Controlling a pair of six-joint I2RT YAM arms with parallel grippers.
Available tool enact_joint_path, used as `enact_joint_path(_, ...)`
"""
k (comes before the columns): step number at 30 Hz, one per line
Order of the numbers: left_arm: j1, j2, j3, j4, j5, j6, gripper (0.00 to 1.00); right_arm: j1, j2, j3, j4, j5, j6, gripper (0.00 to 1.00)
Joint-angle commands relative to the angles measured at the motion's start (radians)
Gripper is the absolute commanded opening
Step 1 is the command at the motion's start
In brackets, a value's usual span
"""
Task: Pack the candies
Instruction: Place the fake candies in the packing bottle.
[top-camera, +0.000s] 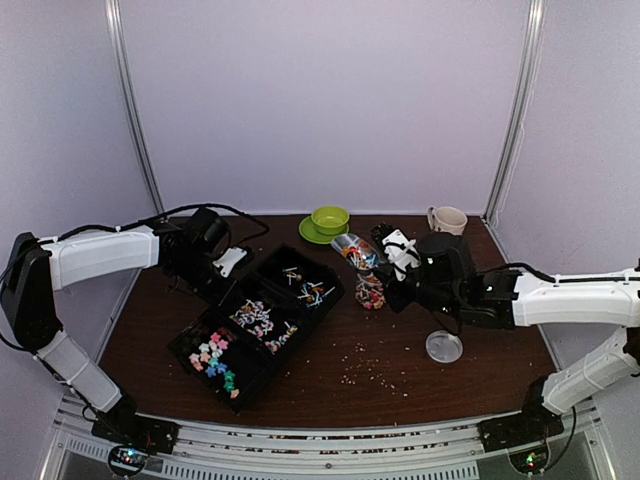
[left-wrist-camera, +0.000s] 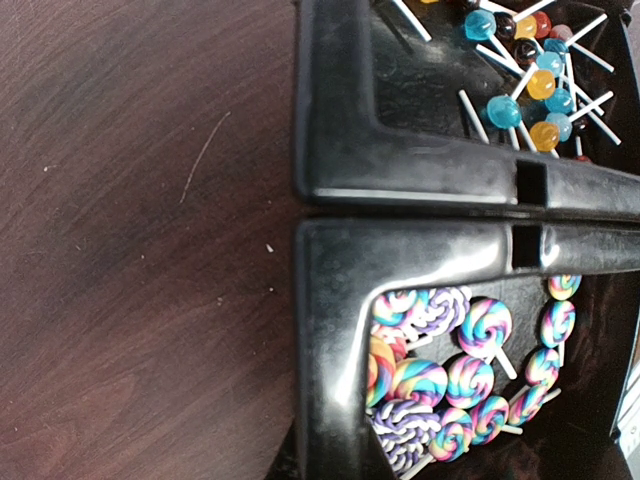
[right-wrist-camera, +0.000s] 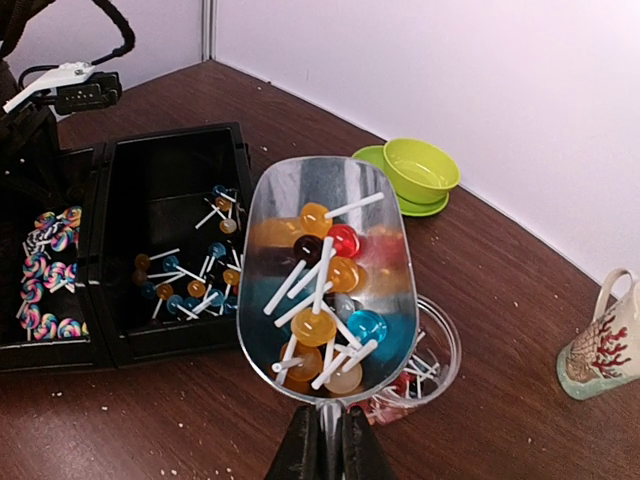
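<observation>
A black compartment tray lies left of centre. It holds pastel candies, swirl lollipops and ball lollipops in separate sections. My left gripper sits at the tray's far-left edge, its dark fingers astride the tray wall and shut on it. My right gripper is shut on the handle of a clear scoop. The scoop is loaded with ball lollipops and hangs tilted over a clear cup that also holds candies.
A green bowl on a saucer and a pale mug stand at the back. A clear round lid lies right of centre. Pale crumbs are scattered on the brown table in front of the tray.
</observation>
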Motion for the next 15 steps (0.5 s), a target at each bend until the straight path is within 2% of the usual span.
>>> enact_joint_path(1,0.006,-0.025,0.063,0.058,0.038,-0.024,0.00,-0.012,-0.069,0.014,-0.128,0.075,0.032,0.00)
enact_joint_path(15,0.006,-0.033,0.062,0.057,0.035,-0.026,0.00,-0.039,-0.090,0.099,-0.419,0.129,0.100,0.00)
